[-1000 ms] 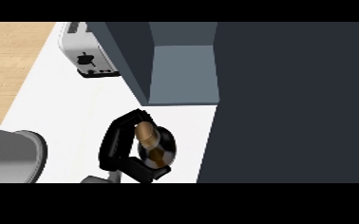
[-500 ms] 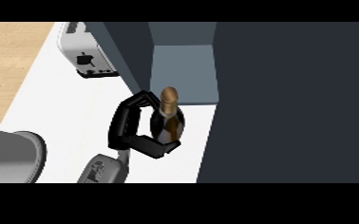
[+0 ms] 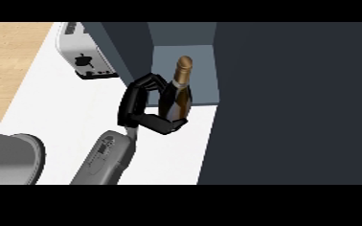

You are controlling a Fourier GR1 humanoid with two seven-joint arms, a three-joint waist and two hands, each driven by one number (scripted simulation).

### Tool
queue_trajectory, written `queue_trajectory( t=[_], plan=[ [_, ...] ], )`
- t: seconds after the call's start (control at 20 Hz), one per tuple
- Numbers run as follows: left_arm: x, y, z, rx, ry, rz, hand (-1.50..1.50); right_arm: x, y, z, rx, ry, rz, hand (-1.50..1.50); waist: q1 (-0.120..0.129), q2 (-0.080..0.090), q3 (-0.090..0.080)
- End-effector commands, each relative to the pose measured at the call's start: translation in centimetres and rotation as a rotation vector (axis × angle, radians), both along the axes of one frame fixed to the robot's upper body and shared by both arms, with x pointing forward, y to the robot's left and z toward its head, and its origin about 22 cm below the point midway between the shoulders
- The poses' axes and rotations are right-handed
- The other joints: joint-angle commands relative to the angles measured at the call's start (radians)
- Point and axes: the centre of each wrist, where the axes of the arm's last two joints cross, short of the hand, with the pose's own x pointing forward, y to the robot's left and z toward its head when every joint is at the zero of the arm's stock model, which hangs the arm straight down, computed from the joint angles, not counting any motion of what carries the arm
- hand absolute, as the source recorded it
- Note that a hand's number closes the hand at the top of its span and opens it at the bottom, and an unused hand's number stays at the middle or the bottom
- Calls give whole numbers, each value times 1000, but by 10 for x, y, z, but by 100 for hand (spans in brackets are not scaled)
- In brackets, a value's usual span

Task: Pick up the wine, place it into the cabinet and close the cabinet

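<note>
The wine bottle (image 3: 178,98), dark with a gold neck and cap, stands nearly upright in my left hand (image 3: 138,109), whose fingers and thumb curl round its body. The bottle's neck overlaps the lower front of the open cabinet (image 3: 194,52), a blue-grey box with its opening facing me. Whether the bottle is inside the cabinet or just in front of it, I cannot tell. The grey left forearm (image 3: 106,158) comes in from the lower edge. My right hand does not show.
A large dark panel (image 3: 283,100), seemingly the cabinet's open door, fills the right side. A white toaster (image 3: 84,57) stands at the back left on the white counter (image 3: 63,105). A rounded grey shape (image 3: 17,158) sits at the lower left edge.
My left hand has raised the bottle from a tilted pose to upright and carried it farther away from me and to the right, up to the cabinet's opening.
</note>
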Motion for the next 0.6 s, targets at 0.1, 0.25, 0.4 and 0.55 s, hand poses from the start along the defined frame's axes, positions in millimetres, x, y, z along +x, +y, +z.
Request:
queue_trajectory(
  t=[0.1, 0.25, 0.4, 0.55],
  plan=[
    [23, -6, 4, -5, 31, -21, 150, -41, -5, 34, 124, 2, 83, -150, -4, -2, 0],
    [41, -24, 14, 4, 12, -30, 150, -23, 1, 22, 115, -10, 77, -150, -2, 3, 0],
    [41, -32, 3, -2, 28, -10, 150, -28, -6, 30, 119, -17, 99, -150, -18, 6, 0],
    [58, -37, 15, -11, 47, 31, 150, -35, -6, 29, 129, -14, 104, -150, -40, 7, 0]
  ],
)
